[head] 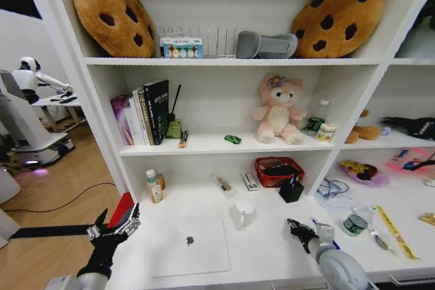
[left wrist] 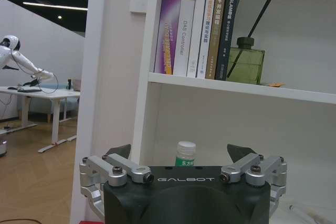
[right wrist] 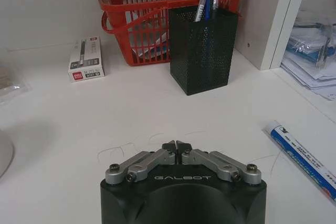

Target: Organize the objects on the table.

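Nearest, L gripper [head: 117,225] hung off the bench's [head: 272,252] left front corner, fingers [left wrist: 119,153] spread wide w/ nothing between; beyond them in the left wrist view a white-capped bottle [left wrist: 185,153]. R gripper [head: 296,227] sat low over the bench at right front, fingertips pinched together & touching, nothing held, per the right wrist view [right wrist: 177,146]. Just beside the R gripper lay a blue-and-white tube [head: 325,230], apart from it.

Closed silver laptop [head: 189,246] lay flat on the bench between the two grippers, nearer the left one. By its back right corner stood a white mug [head: 244,212]. To the right front: a small green-lidded jar [head: 354,223], then a yellow ruler [head: 396,232] lying diagonal toward the bench's right edge.

Farther back, along the rear of the bench: bottle w/ white cap & orange label at left, a small clear packet [head: 221,184], a white-and-red box [head: 249,180], a red basket [head: 278,170], and a black mesh pen cup [head: 291,188] standing just in front of the basket w/ pens [right wrist: 206,3] upright inside.

Up on the shelf [head: 204,145] above: books [head: 144,113], a green diffuser bottle [head: 174,128], a tiny green toy car [head: 233,139] near the shelf's front edge, a pink plush bear [head: 279,111] just right of the car. Top shelf: two cookie cushions [head: 112,11] at either end.
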